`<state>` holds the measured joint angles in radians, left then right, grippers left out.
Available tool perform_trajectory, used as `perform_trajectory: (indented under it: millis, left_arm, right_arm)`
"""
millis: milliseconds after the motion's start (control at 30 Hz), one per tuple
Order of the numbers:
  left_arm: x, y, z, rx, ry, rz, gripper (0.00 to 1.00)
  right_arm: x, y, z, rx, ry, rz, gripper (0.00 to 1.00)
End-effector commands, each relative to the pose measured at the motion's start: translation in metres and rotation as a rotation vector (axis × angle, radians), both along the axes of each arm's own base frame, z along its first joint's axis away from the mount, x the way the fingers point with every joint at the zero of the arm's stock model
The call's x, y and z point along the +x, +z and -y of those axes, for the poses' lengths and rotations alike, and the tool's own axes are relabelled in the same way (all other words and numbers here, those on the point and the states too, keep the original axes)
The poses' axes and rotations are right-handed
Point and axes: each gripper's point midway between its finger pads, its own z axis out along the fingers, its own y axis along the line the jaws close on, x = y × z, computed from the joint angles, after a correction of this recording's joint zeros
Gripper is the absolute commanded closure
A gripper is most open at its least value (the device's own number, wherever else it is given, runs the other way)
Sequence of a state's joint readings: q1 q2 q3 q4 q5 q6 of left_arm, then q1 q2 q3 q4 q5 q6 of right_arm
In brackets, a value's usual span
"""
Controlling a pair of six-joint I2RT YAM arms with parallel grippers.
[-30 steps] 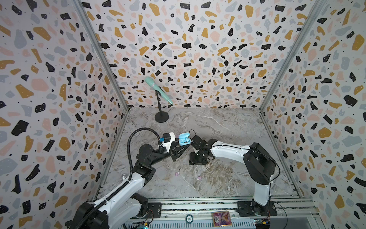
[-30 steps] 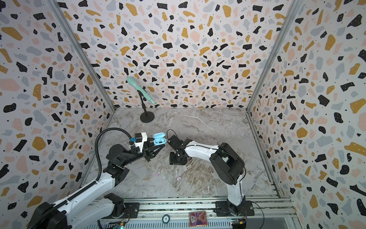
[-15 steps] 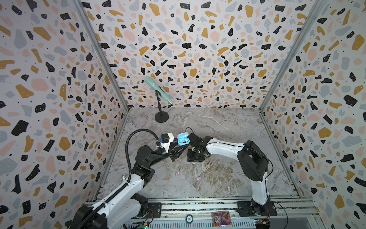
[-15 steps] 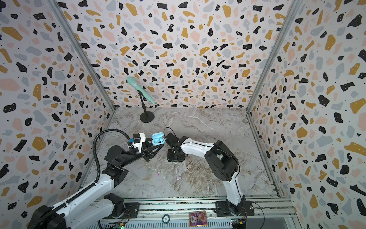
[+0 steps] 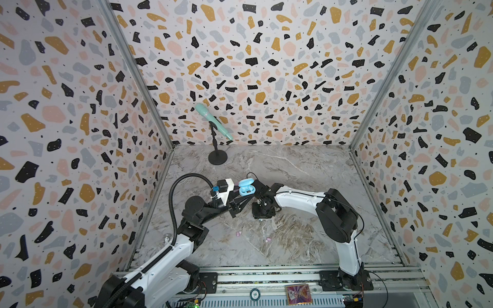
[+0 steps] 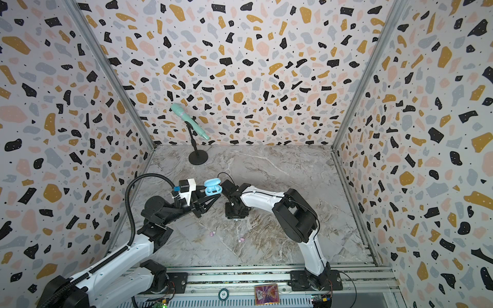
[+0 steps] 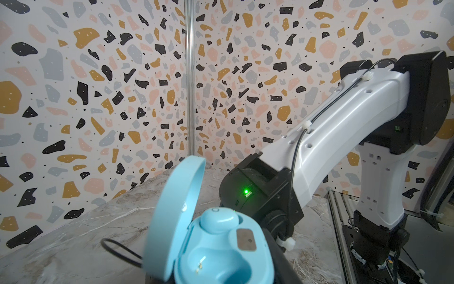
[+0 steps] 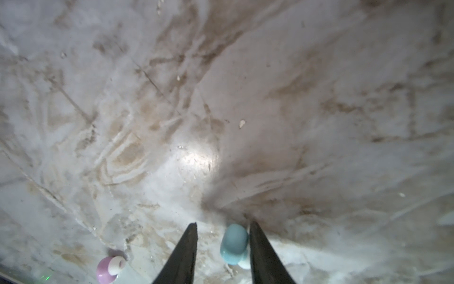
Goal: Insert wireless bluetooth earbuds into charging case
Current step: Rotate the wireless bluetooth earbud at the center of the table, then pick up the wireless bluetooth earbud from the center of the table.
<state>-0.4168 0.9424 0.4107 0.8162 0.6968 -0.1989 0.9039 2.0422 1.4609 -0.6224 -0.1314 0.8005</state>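
Pointing downward, right gripper [image 8: 223,223] straddles blue earbud [image 8: 233,242].

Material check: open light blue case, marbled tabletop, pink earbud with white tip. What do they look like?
Light blue oval charging case: moulded plastic, satin, soft highlights on seamless curves. Grey-brown veined tabletop: marble look, semi-gloss glare; stone or printed laminate, unclear. Pink rounded earbud: smooth plastic; white tip possibly silicone.

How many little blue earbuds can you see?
2. One earbud sits in the open blue case held by the left gripper; one lies on the table between the jaws of the right gripper. Others may be hidden.
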Motion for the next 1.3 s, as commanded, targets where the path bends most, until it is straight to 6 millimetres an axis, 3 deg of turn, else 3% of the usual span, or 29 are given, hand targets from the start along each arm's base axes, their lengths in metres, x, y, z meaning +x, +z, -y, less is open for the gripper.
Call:
perform_trajectory:
  millis: [0,433,700,867,1067,1267]
  left_arm:
    - [-0.004,0.014,-0.004,-0.034,0.004,0.065,0.88]
    - [-0.004,0.015,-0.005,-0.037,0.007,0.064,0.88]
    - [-0.003,0.016,-0.004,-0.037,0.005,0.062,0.88]
    - [-0.002,0.017,-0.002,-0.039,-0.008,0.057,0.88]
    - [-0.001,0.015,0.002,-0.041,-0.036,0.04,0.88]
    - [0.0,0.015,0.009,-0.036,-0.057,0.042,0.88]
  right_arm:
    - [-0.008,-0.01,0.012,-0.084,0.021,-0.021,0.64]
    - [-0.01,-0.019,0.02,-0.132,0.04,-0.021,0.82]
    - [-0.008,-0.008,0.021,-0.096,0.037,0.014,0.89]
    - [-0.001,0.015,0.03,-0.021,-0.018,0.06,0.89]
    - [0.0,0.043,0.058,0.054,-0.096,0.097,0.9]
    - [0.0,0.101,0.076,0.227,-0.164,0.197,0.9]
